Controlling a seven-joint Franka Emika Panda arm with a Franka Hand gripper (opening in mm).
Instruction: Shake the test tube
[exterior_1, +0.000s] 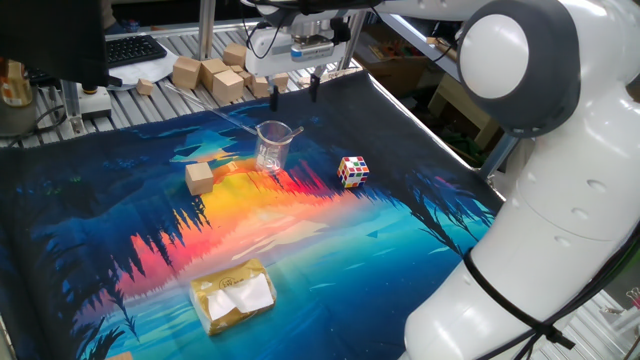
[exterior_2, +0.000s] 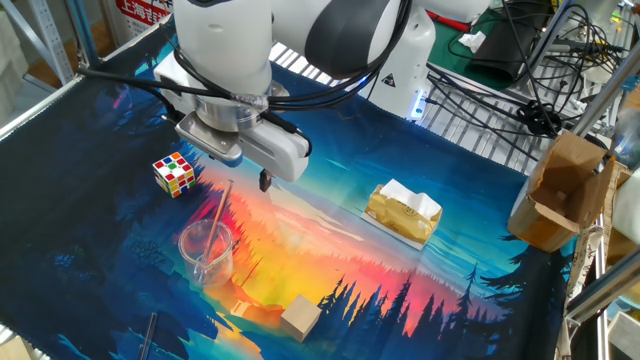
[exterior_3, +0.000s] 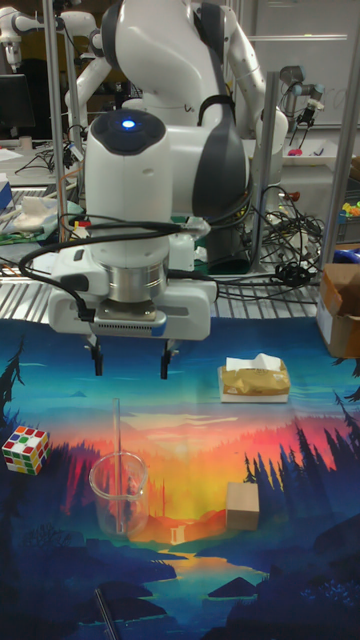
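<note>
The test tube (exterior_2: 222, 207) is a thin see-through tube that stands leaning inside a clear glass beaker (exterior_2: 206, 252) on the painted mat. Its top end sticks out above the beaker's rim (exterior_3: 116, 430). In one fixed view the beaker (exterior_1: 273, 146) stands near the mat's middle back. My gripper (exterior_3: 131, 364) hangs a little above and behind the tube's top. It is still opening, its two dark fingertips are partly spread, and nothing is between them. The same gripper (exterior_1: 294, 95) touches neither tube nor beaker.
A Rubik's cube (exterior_1: 352, 171) lies right of the beaker and a wooden block (exterior_1: 200, 178) lies left of it. A yellow tissue pack (exterior_1: 233, 296) sits near the mat's front. Several wooden blocks (exterior_1: 215, 75) are piled behind the mat. A cardboard box (exterior_2: 560, 190) stands on the mat's corner.
</note>
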